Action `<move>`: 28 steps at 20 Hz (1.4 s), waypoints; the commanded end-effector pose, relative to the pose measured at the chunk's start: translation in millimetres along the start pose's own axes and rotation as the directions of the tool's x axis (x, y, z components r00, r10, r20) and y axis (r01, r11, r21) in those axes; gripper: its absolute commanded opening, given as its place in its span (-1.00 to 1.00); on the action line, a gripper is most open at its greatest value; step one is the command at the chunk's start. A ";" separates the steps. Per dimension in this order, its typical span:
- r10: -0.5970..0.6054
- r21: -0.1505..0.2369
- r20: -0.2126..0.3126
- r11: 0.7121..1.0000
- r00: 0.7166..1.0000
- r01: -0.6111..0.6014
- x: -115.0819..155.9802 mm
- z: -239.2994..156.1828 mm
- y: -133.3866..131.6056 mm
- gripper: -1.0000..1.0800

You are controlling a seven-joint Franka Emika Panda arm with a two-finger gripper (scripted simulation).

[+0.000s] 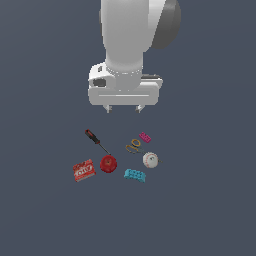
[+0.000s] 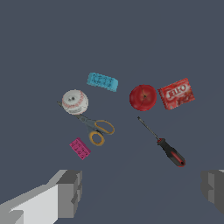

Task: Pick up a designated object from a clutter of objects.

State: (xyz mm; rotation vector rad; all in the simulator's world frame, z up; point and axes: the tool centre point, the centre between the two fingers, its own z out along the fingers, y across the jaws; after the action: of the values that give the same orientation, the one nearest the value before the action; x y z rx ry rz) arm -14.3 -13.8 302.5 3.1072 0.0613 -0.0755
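Note:
The magenta studded brick (image 1: pixel 145 137) lies flat on the grey floor at the exterior view's right of the clutter; it also shows in the wrist view (image 2: pixel 80 148). My gripper (image 1: pixel 123 108) hangs open and empty high above the clutter, its fingertips apart. In the wrist view the two fingers (image 2: pixel 65 192) frame the scene, with the gripper (image 2: pixel 142 188) well clear of the brick. Yellow-handled scissors (image 1: pixel 133 146) lie just beside the brick, apart from it.
Around the brick lie a white baseball (image 1: pixel 150 160), a cyan brick (image 1: pixel 135 175), a red round piece (image 1: pixel 108 163), a red printed box (image 1: pixel 84 170) and a red-handled screwdriver (image 1: pixel 96 140). All rest on the flat grey floor.

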 end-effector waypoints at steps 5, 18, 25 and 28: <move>-0.025 -0.002 -0.002 1.000 1.000 0.025 0.9 10.2 -4.4 0.92; -0.215 -0.010 -0.015 0.977 0.976 0.215 -1.9 85.8 -39.1 0.92; -0.370 -0.012 -0.027 0.929 0.929 0.370 -16.8 145.1 -68.3 0.92; -0.434 -0.012 -0.033 0.901 0.900 0.434 -26.4 168.9 -80.6 0.92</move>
State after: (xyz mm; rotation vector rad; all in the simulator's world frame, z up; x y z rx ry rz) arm -46.1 54.3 144.6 3.0347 0.6988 -0.0358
